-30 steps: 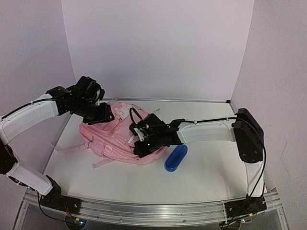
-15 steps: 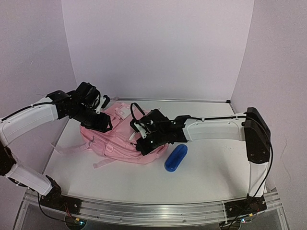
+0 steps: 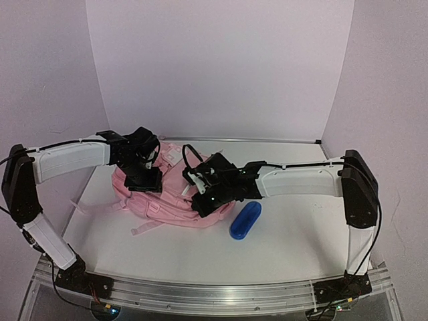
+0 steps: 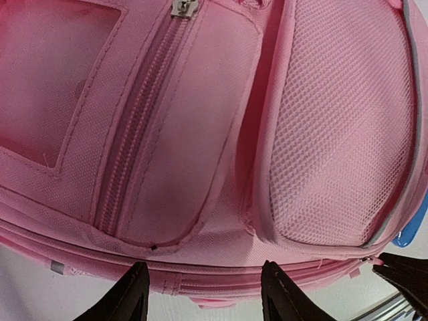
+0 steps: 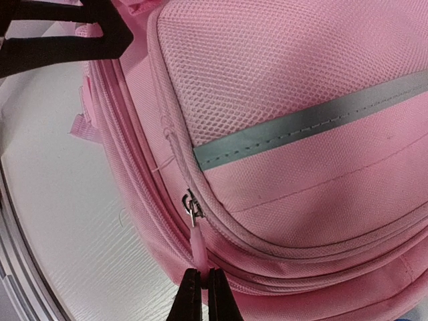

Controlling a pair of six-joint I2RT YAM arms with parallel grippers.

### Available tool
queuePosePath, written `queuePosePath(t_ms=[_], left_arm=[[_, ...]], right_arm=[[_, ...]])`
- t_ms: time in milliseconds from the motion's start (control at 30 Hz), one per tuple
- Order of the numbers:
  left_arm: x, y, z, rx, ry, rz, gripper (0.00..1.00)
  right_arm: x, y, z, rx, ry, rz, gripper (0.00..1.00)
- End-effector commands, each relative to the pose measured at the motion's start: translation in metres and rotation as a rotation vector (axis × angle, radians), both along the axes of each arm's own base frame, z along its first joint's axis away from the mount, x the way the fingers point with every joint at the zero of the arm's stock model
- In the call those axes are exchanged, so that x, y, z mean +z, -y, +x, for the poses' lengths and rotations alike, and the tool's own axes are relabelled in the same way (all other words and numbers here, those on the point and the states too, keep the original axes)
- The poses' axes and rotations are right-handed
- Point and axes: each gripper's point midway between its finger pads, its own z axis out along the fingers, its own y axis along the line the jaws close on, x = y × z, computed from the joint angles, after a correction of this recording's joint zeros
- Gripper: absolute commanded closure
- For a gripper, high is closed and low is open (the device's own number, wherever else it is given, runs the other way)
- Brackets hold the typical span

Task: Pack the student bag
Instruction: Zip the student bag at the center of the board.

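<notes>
L arm (image 3: 67, 158): your forearm runs inward from elbow at far L, wrist tipped down. L end effector (image 4: 202, 284): fingers apart, nothing btwn them. R arm (image 3: 301, 180): forearm stretched across toward centre, approx level. R end effector (image 5: 204, 289): tips pinched together on zip pull (image 5: 198, 244).

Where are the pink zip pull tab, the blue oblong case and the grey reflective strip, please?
Pink zip pull tab (image 5: 198, 245): right wrist view, middle of tab.
Blue oblong case (image 3: 245, 220): top view, its centre.
Grey reflective strip (image 5: 301, 123): right wrist view, mid-strip.
</notes>
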Motion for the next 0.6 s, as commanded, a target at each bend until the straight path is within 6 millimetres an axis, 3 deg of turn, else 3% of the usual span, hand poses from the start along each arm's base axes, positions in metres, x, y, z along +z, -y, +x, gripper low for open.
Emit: queuePosePath(t_ms=[0,300,400,567], left_arm=[[0.014,0.006,-0.004,0.124,-0.012,-0.125,0.42],[0.023,-0.004,-0.026,0.42,-0.047,-0.32,0.4],[0.014,-0.016,-0.025,0.49,-0.024,-0.305,0.39],[-0.004,-0.01,-0.016,0.538,-0.044,-0.306,0.4]], right_arm=[[0.032,0.008,0.016,-0.053,0.068,0.038,1.0],[0.034,0.004,0.018,-0.055,0.068,0.047,1.0],[0.033,0.003,0.018,-0.053,0.064,0.05,1.0],[0.034,0.002,0.019,-0.056,0.066,0.052,1.0]])
